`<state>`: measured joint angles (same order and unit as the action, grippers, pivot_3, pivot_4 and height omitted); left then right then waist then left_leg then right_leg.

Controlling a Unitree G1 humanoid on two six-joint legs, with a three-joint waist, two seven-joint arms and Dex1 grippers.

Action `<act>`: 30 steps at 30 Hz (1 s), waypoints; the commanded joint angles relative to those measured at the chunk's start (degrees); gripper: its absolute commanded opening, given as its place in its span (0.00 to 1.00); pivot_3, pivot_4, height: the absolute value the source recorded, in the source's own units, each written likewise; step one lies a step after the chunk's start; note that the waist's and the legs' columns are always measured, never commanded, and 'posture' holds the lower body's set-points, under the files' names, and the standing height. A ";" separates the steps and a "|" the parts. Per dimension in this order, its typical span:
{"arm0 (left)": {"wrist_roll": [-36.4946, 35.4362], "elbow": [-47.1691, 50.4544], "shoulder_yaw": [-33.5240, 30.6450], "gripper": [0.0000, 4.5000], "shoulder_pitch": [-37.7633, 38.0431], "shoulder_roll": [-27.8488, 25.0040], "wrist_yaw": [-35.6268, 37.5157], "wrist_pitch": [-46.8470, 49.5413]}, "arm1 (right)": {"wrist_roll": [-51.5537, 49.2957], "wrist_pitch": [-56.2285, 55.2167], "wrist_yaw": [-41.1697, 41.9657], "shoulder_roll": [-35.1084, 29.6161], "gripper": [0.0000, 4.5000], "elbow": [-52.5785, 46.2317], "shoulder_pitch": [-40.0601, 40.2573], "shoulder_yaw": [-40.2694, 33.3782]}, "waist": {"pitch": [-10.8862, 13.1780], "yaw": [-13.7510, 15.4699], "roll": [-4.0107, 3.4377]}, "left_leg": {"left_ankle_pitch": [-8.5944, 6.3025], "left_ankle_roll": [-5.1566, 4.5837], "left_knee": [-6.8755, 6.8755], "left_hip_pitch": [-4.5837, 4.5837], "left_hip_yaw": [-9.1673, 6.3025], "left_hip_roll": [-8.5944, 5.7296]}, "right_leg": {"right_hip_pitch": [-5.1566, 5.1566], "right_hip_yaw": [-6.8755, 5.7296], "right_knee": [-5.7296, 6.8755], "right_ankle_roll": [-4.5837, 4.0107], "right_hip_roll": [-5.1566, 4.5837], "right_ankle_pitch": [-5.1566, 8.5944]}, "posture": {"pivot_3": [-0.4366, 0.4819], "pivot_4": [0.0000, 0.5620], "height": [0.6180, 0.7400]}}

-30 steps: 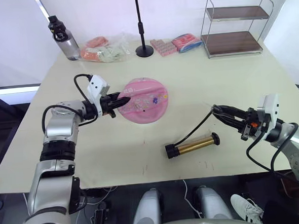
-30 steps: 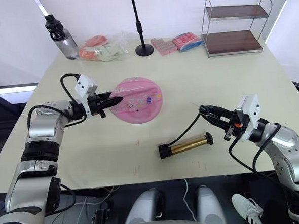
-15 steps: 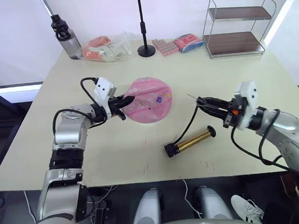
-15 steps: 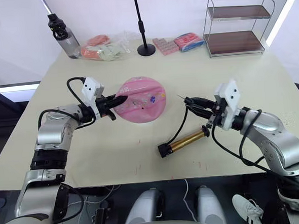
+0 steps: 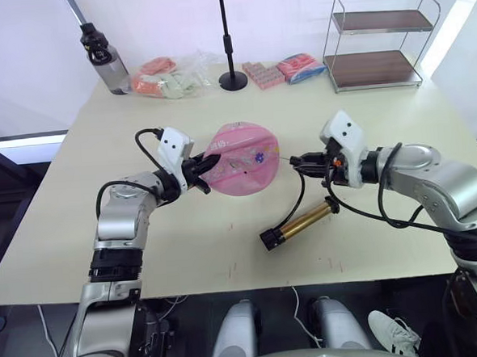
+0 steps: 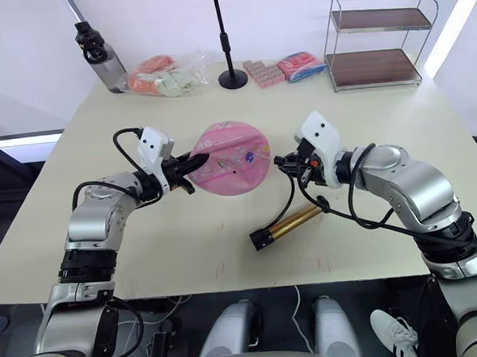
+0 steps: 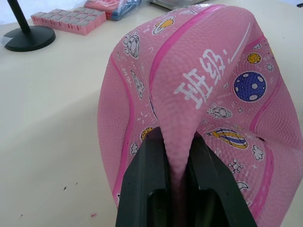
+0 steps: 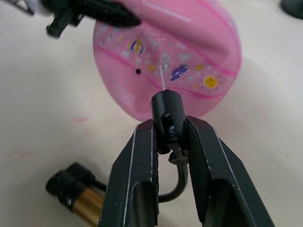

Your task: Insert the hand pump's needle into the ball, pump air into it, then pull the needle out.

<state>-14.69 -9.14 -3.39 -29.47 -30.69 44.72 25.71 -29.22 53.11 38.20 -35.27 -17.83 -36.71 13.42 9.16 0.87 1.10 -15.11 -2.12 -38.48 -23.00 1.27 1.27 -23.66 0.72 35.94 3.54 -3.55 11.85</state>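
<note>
Step in hand: lining the needle up with the valve, insertion not yet done. Left gripper (image 5: 199, 166) is clenched on a pinched fold at the rim of the ball (image 5: 243, 159), holding the flat pink disc tilted up off the bench (image 5: 185, 238) near its middle; left forearm runs low over the bench from the left part of the front edge, elbow bent, fingers (image 7: 151, 189) squeezing the rubber between them. The small dark dot on the ball's face looks like the valve hole (image 8: 138, 71). The needle (image 8: 162, 80) sits beside it, tip close to the ball's surface but offset from the hole; can't tell if it touches. Right gripper (image 8: 163, 130) is grasping the black fitting at the hose end, needle sticking straight out past the fingertips; right arm reaches in from the right edge, forearm roughly level, wrist pointing at the ball. The hand pump (image 5: 299, 223) lies flat on the bench toward the front edge, hose (image 5: 298, 193) looping up to the right gripper. Next move, my read: shift the tip sideways onto the hole, then push straight in while the left side keeps the ball braced. Risk: thin needle skating or bending on floppy rubber.
</note>
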 commanded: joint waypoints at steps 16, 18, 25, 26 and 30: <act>1.13 0.96 1.40 0.04 0.79 1.39 -0.78 -2.38 | 3.09 17.23 3.11 10.73 0.07 16.19 -20.23 9.57 | 0.00 -0.10 -0.03 | 0.00 0.00 0.01 0.00 -0.01 -0.01 | -0.01 -0.04 0.06 -0.01 -0.02 -0.01 | 0.48 0.27 1.00; 1.22 0.97 1.57 0.04 0.86 1.46 -0.68 -2.56 | 3.65 18.08 2.67 11.96 0.07 17.84 -21.57 9.86 | 0.00 -0.09 -0.03 | 0.00 0.00 0.01 0.00 -0.01 -0.01 | -0.01 -0.04 0.06 -0.01 -0.02 -0.01 | 0.48 0.27 1.00; 1.55 0.60 1.88 0.04 0.67 1.71 -0.81 -3.21 | 5.50 20.16 2.63 14.35 0.07 21.33 -23.93 11.18 | 0.01 -0.06 -0.04 | 0.00 0.00 0.01 -0.03 -0.02 -0.03 | -0.01 -0.07 0.03 0.00 -0.04 -0.02 | 0.48 0.27 1.00; 1.57 0.53 1.90 0.04 0.63 1.78 -0.80 -3.26 | 5.99 20.02 2.45 14.67 0.07 21.86 -24.08 11.44 | 0.01 -0.07 -0.04 | 0.00 0.00 0.01 -0.03 -0.02 -0.03 | -0.01 -0.07 0.03 -0.01 -0.04 -0.02 | 0.48 0.27 1.00; 1.78 0.45 2.03 0.04 0.64 1.90 -0.82 -3.37 | 7.87 18.84 1.41 16.71 0.07 24.52 -24.78 10.95 | 0.01 -0.08 -0.04 | 0.00 0.01 0.01 -0.02 -0.05 -0.03 | -0.01 -0.10 0.07 -0.01 -0.04 -0.02 | 0.48 0.27 1.00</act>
<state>-12.86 -8.91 -2.71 -28.85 -29.51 43.52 22.87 -22.14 73.08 40.05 -19.02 6.72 -59.69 25.01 9.17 0.79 1.06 -15.10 -2.12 -38.47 -23.02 1.22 1.24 -23.67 0.62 36.01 3.54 -3.59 11.83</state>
